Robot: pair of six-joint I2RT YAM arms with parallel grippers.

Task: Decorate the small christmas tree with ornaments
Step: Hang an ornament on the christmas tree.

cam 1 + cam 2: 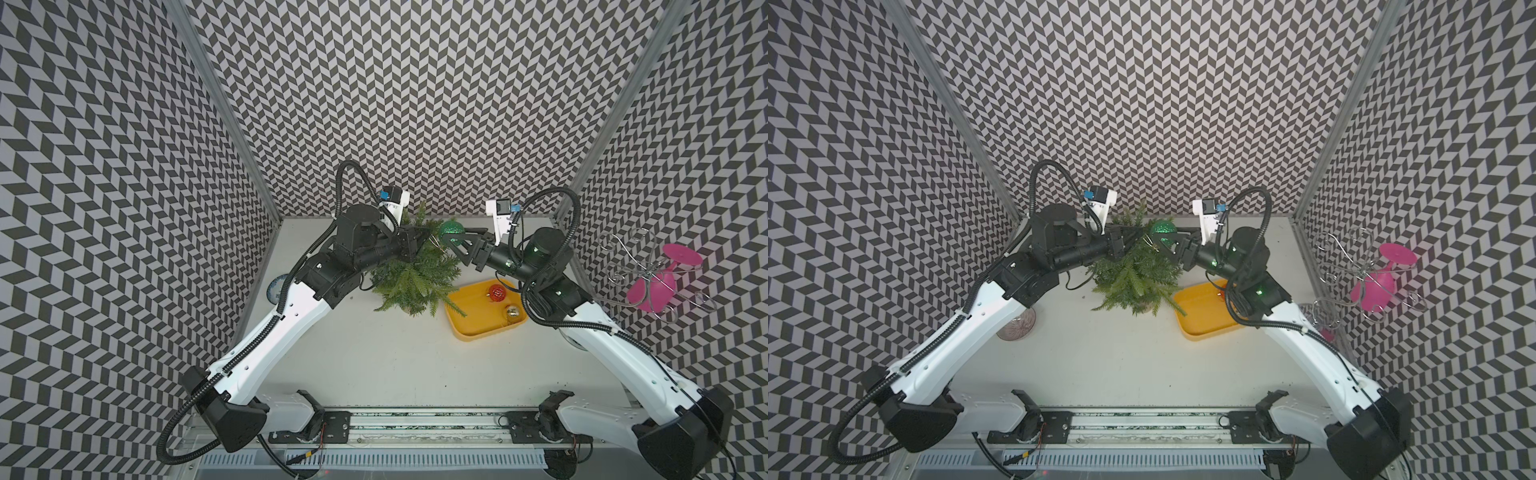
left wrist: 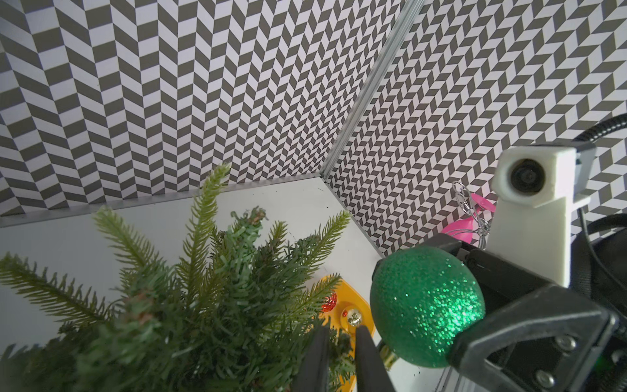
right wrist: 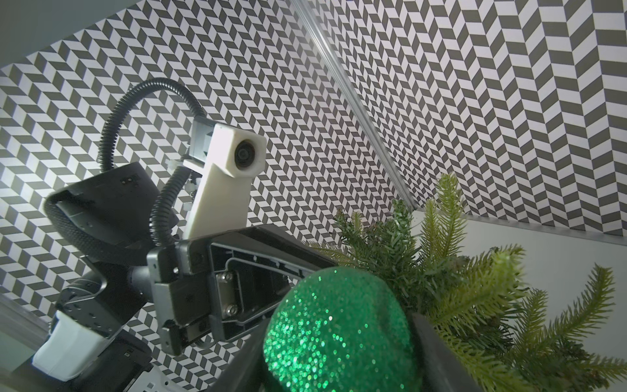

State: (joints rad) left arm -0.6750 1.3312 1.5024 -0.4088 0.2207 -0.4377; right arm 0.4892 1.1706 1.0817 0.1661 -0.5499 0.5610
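R claw point(image 1: 1163, 240) clamps green ornament point(image 1: 1160, 227) over tree point(image 1: 1138, 278); L claw point(image 1: 1141, 239) among branches.

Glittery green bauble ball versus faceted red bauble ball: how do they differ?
The glittery green bauble ball is clamped in the right tool at the small green artificial tree; the faceted red bauble ball lies loose in the yellow plastic tray. The green one looks larger and glitter-coated, the red one smaller and mirror-faceted. Both are round ornaments.

Overhead pair; wrists close (sharing tree point(image 2: 210, 305)).
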